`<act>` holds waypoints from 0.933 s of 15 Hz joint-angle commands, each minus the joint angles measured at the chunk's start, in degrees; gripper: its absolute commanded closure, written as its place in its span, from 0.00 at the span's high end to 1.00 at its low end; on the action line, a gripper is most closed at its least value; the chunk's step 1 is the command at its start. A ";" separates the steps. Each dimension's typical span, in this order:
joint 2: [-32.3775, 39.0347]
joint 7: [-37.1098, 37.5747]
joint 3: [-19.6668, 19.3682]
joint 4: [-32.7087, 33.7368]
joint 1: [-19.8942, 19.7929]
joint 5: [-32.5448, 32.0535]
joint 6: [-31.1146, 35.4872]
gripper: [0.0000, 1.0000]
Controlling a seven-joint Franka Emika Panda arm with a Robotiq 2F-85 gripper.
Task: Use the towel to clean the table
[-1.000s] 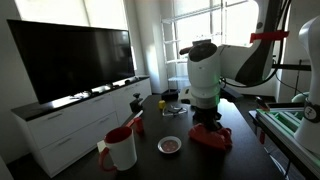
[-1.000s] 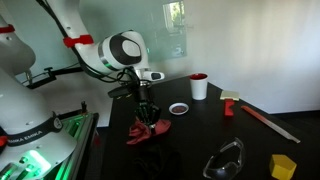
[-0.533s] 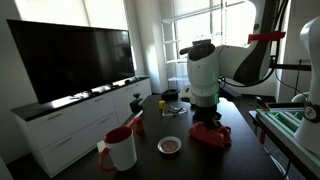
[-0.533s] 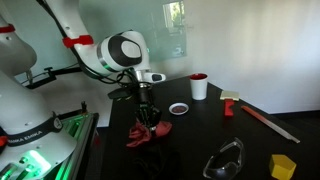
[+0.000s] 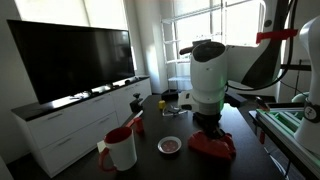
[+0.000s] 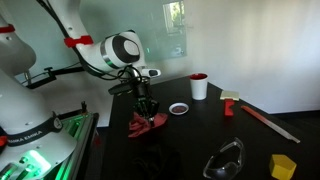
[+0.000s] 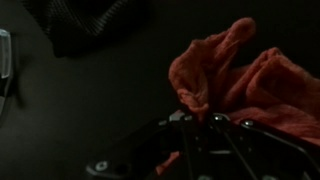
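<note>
1. One red towel [image 5: 213, 148] lies bunched on the dark table [image 6: 200, 140], lower right of the frame, pinched tight by the gripper [image 5: 208, 129].
2. It could slip out, or knock the small bowl [image 6: 179, 108] nearby, if dragged carelessly.
3. The wrist view shows fingers [image 7: 212, 135] biting the folds; it misses the bowl.
</note>
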 commanded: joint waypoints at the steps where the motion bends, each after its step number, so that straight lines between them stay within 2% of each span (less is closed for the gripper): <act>1: 0.93 0.90 1.95 0.00 -0.49 0.40 1.17 0.02; 3: 0.88 0.72 2.65 0.00 -0.67 0.95 1.07 0.02; 4: 0.55 0.39 3.09 0.00 -0.78 2.11 0.78 0.16; 5: -0.01 -0.79 3.52 0.01 -1.17 2.72 1.71 0.35; 8: -4.83 -5.08 5.48 -2.54 -2.62 8.70 7.90 0.54; 10: -3.60 -6.39 7.04 -0.19 -3.77 13.47 13.19 0.69; 11: -7.83 -7.83 7.39 -4.08 -4.10 16.97 16.47 0.76; 12: -4.79 -7.59 8.25 -0.23 -4.65 18.86 17.75 0.84; 13: -5.37 -8.23 8.62 -0.19 -4.91 21.41 19.50 0.91; 14: -9.03 -10.75 4.35 -2.94 -0.30 26.35 21.04 0.99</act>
